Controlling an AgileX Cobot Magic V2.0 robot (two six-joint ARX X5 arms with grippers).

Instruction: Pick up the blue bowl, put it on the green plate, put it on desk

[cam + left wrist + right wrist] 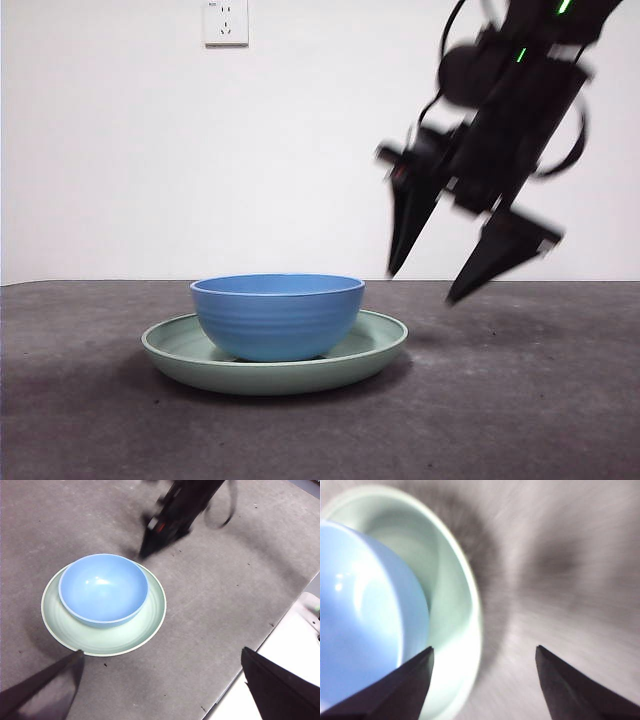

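The blue bowl point(277, 315) sits upright inside the green plate point(375, 350), which rests on the dark desk point(520, 400). My right gripper point(460, 270) hangs open and empty in the air just right of the plate's rim, blurred by motion. In the right wrist view the bowl point(360, 615) and the plate point(455, 605) lie close beside my open right gripper point(485, 655). In the left wrist view the bowl point(102, 587) sits on the plate point(150, 615), well away from my left gripper point(162, 660), which is open and empty.
A white wall with a socket point(225, 22) stands behind the desk. In the left wrist view the desk's edge and a white surface point(295, 645) show at one side.
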